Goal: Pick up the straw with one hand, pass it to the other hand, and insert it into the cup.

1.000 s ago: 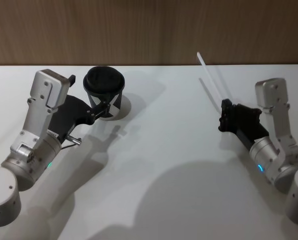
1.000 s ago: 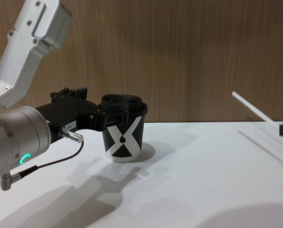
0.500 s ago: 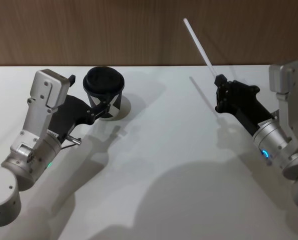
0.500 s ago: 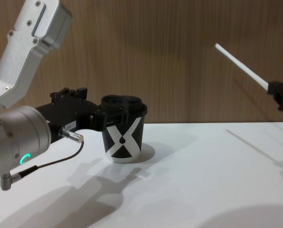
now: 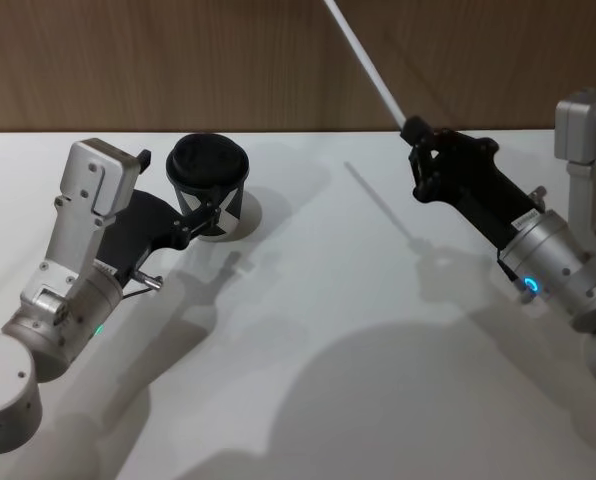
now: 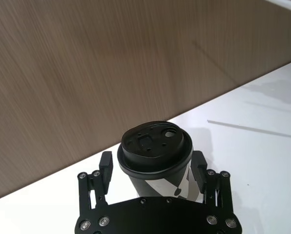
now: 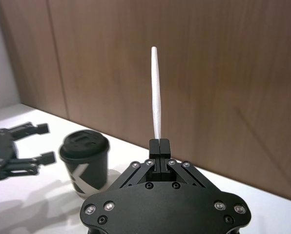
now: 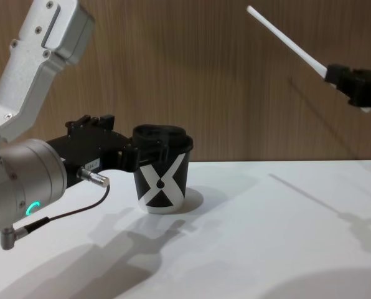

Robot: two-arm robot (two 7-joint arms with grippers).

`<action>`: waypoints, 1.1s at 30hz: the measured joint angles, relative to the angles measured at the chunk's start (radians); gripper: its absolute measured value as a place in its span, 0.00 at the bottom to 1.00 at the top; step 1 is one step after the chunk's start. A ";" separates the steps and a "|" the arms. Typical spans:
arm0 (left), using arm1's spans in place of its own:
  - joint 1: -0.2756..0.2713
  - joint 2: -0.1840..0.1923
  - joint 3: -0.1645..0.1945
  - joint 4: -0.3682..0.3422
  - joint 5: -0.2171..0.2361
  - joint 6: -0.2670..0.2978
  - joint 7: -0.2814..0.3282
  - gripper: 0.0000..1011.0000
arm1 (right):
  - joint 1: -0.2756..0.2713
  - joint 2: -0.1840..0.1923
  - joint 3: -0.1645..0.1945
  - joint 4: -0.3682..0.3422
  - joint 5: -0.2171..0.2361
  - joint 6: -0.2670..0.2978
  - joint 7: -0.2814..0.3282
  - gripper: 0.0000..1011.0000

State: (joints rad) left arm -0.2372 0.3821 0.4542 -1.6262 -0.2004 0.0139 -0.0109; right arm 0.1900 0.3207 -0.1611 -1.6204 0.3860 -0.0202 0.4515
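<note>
The straw (image 5: 366,62) was held clear of the white bench (image 5: 358,330), above its far right part, clamped by its lower end in the closed jaws of the right gripper (image 5: 415,130). Its long axis ran from those jaws upward and toward the bench's far left corner, so that nearly all its length stood free beyond the fingertips; in the right wrist view it rose straight out of the pinch as a single white line against the wooden wall panel (image 7: 223,73). The cup (image 5: 209,185) stood upright, lid on, near the far edge of the bench on its left half. The left gripper (image 7: 42,142) lay low at the cup, fingers spread to either side of it below the lid's rim; firm contact with the cup could not be made out. Straw and left gripper were well apart, with the cup lying between them. The free end pointed toward the left gripper's side, which probably favoured the handover, provided that gripper first drew off the cup and rose to meet the bare length.
</note>
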 joint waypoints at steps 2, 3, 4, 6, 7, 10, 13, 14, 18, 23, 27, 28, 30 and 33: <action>0.000 0.000 0.000 0.000 0.000 0.000 0.000 0.99 | 0.014 0.002 -0.004 0.009 0.021 -0.008 0.031 0.00; 0.000 0.000 0.000 0.000 0.000 0.000 0.000 0.99 | 0.018 0.003 -0.006 0.012 0.028 -0.010 0.041 0.00; 0.000 0.000 0.000 0.000 0.000 0.000 0.000 0.99 | 0.022 0.004 -0.007 0.015 0.038 -0.013 0.051 0.00; 0.000 0.000 0.000 0.000 0.000 0.000 0.000 0.99 | 0.034 0.005 -0.013 0.024 0.059 -0.018 0.086 0.00; 0.000 0.000 0.000 0.000 0.000 0.000 0.000 0.99 | 0.040 0.005 -0.015 0.028 0.066 -0.020 0.096 0.00; 0.000 0.000 0.000 0.000 0.000 0.000 0.000 0.99 | 0.058 0.006 -0.022 0.043 0.097 -0.027 0.141 0.00; 0.000 0.000 0.000 0.000 0.000 0.000 0.000 0.99 | 0.077 0.006 -0.030 0.057 0.129 -0.033 0.182 0.00; 0.000 0.000 0.000 0.000 0.000 0.000 0.000 0.99 | 0.081 0.005 -0.032 0.060 0.136 -0.034 0.196 0.00; 0.000 0.000 0.000 0.000 0.000 0.000 0.000 0.99 | 0.107 0.003 -0.041 0.082 0.175 -0.041 0.252 0.00; 0.000 0.000 0.000 0.000 0.000 0.000 0.000 0.99 | 0.141 -0.005 -0.056 0.110 0.227 -0.047 0.328 0.00; 0.000 0.000 0.000 0.000 0.000 0.000 0.000 0.99 | 0.164 -0.011 -0.067 0.130 0.264 -0.049 0.384 0.00; 0.000 0.000 0.000 0.000 0.000 0.000 0.000 0.99 | 0.174 -0.015 -0.072 0.139 0.281 -0.050 0.407 0.00; 0.000 0.000 0.000 0.000 0.000 0.000 0.000 0.99 | 0.183 -0.018 -0.076 0.147 0.295 -0.050 0.428 0.00; 0.000 0.000 0.000 0.000 0.000 0.000 0.000 0.99 | 0.201 -0.025 -0.084 0.163 0.322 -0.050 0.469 0.00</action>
State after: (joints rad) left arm -0.2372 0.3821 0.4542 -1.6262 -0.2004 0.0139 -0.0109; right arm 0.3911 0.2961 -0.2455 -1.4575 0.7080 -0.0703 0.9209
